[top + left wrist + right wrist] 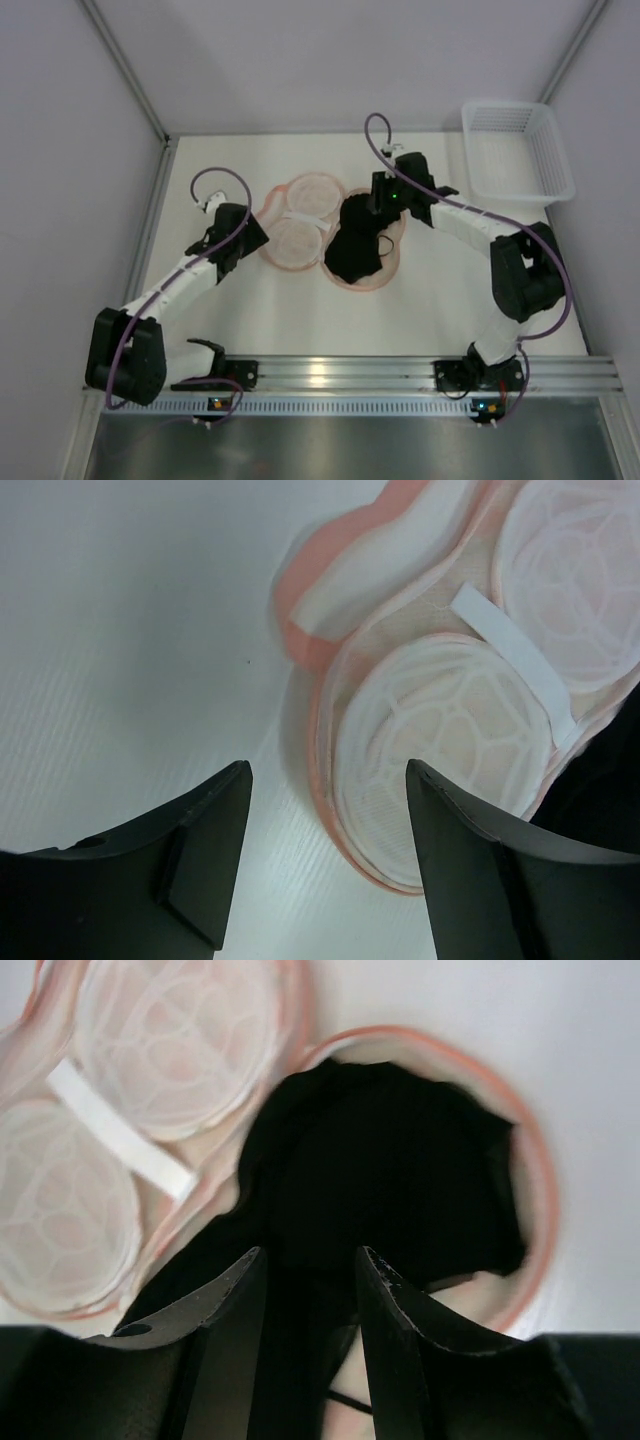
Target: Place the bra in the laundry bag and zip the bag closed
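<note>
The laundry bag [297,240] lies unzipped and spread flat on the white table. Its two pale round halves [440,720] are on the left, with a pink rim around them. The black bra [358,245] is bunched on the bag's right half, inside the pink rim [535,1170]. My left gripper [252,236] is open at the bag's left edge, and the rim curves into the gap between its fingers [330,820]. My right gripper [379,208] hangs over the bra from the right. Its jaws stand apart, astride black cloth [310,1270], and pale bag lining shows beside the right finger.
A white plastic mesh basket [515,150] stands at the back right corner. Grey walls close in the table on the left, back and right. A metal rail [340,375] runs along the near edge. A white band [510,655] crosses between the bag's pale halves.
</note>
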`<action>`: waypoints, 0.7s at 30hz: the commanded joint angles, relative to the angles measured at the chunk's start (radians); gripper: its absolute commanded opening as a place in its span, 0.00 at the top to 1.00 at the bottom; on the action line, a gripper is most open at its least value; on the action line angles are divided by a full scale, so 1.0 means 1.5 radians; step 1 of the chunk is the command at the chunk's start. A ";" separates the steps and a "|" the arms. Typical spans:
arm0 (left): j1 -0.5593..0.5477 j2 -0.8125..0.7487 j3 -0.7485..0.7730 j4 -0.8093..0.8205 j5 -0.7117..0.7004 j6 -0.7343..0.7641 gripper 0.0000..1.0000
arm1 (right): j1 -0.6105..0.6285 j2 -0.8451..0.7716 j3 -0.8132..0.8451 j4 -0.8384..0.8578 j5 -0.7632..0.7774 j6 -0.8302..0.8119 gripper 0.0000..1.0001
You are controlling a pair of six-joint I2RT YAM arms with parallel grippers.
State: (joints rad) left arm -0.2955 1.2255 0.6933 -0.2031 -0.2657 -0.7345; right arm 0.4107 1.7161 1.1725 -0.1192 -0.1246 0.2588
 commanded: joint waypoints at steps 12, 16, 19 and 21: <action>0.051 0.026 -0.100 0.187 0.126 -0.077 0.33 | 0.198 0.031 -0.008 -0.012 -0.072 0.042 0.75; 0.050 0.044 -0.106 0.220 0.158 -0.083 0.34 | 0.228 0.063 0.006 -0.033 -0.060 0.044 0.79; 0.050 0.059 -0.111 0.237 0.164 -0.083 0.34 | 0.247 0.072 0.015 -0.044 -0.041 0.041 0.80; 0.050 0.065 -0.119 0.248 0.166 -0.083 0.34 | 0.252 0.078 0.011 -0.042 -0.036 0.044 0.80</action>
State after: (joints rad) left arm -0.2234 1.3102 0.5377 0.0669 -0.0433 -0.8444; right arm 0.7612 1.8313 1.1591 -0.1833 -0.2047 0.3119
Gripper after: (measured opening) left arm 0.658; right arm 0.199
